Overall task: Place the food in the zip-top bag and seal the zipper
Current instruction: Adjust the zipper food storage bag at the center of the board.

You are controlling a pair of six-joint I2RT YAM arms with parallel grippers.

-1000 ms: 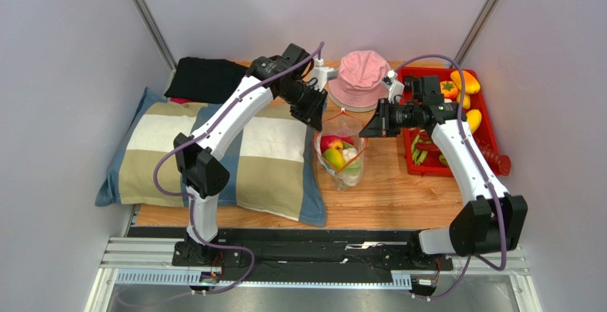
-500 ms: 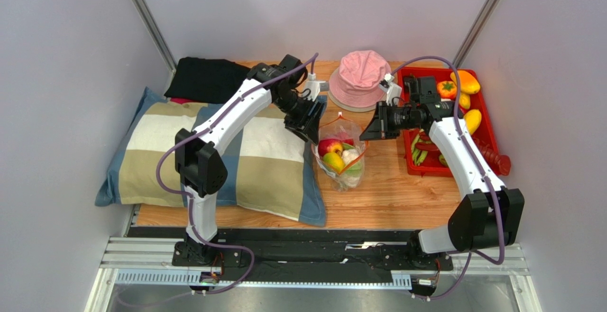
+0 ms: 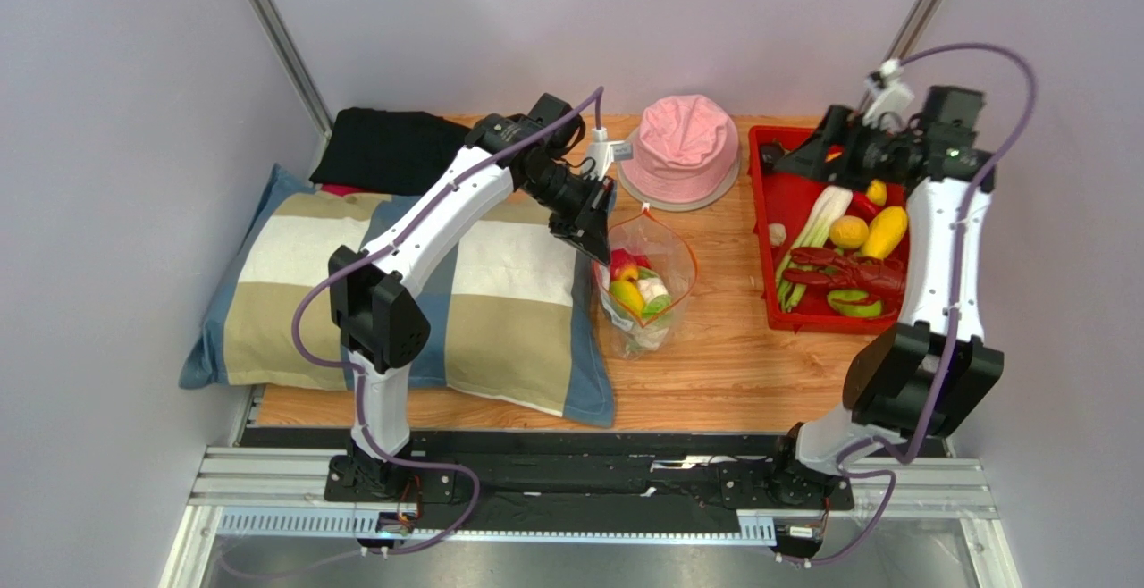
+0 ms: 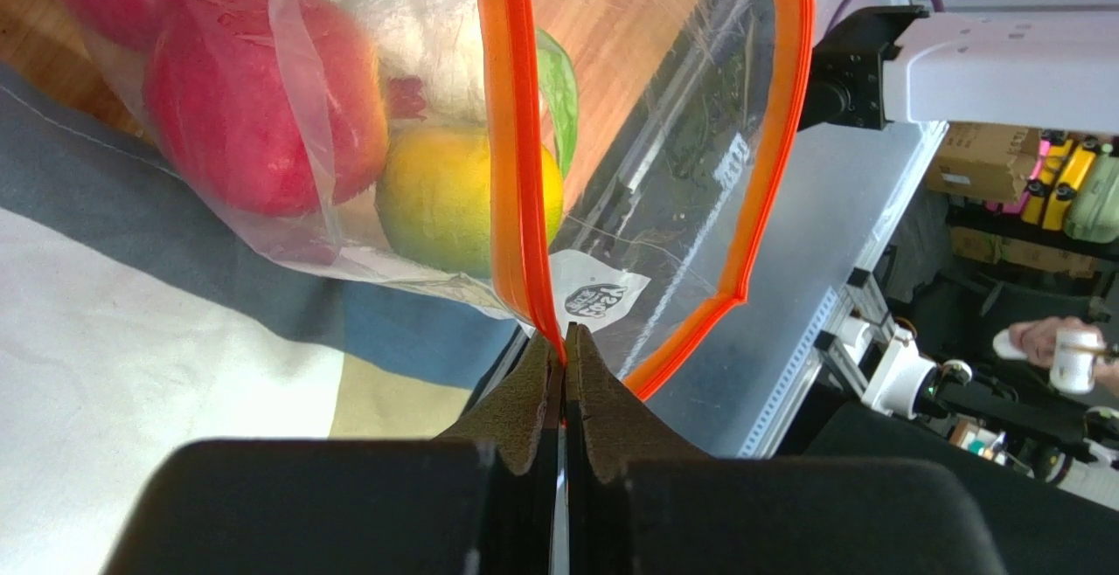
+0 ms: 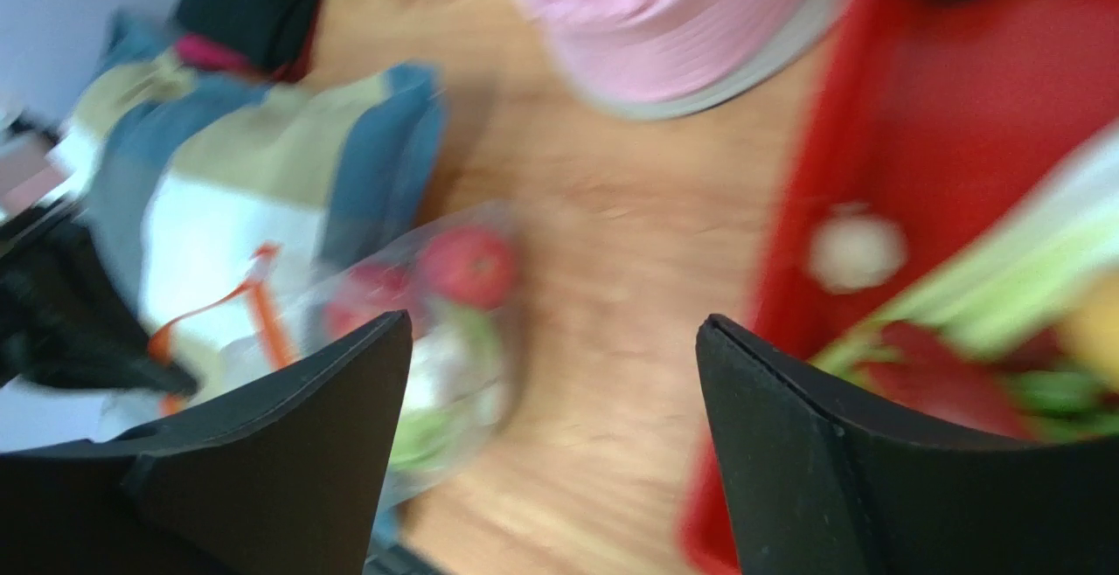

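The zip-top bag [image 3: 645,296] stands on the wood beside the pillow, mouth open and upward. Its orange zipper [image 3: 681,256] forms a loop. Inside lie food pieces: a red apple [image 4: 250,103], a yellow fruit [image 4: 453,195], a white piece [image 4: 420,25] and a green one [image 4: 558,77]. My left gripper [image 3: 600,236] is shut on the zipper [image 4: 506,143] at the mouth's left end. My right gripper [image 3: 822,153] hangs open and empty above the red tray's far end; its view is blurred, with the bag [image 5: 434,326] low at left. More food [image 3: 849,232] lies in the tray.
The red tray [image 3: 796,190] sits at the right with a leek, yellow pieces and a red lobster-like toy. A pink hat [image 3: 678,146] lies behind the bag. A checked pillow [image 3: 443,293] fills the left, touching the bag. Black cloth [image 3: 383,146] lies at back left.
My right gripper let go of the bag's right rim, opened and swung up and right over the tray. My left gripper closed on the zipper's left end.
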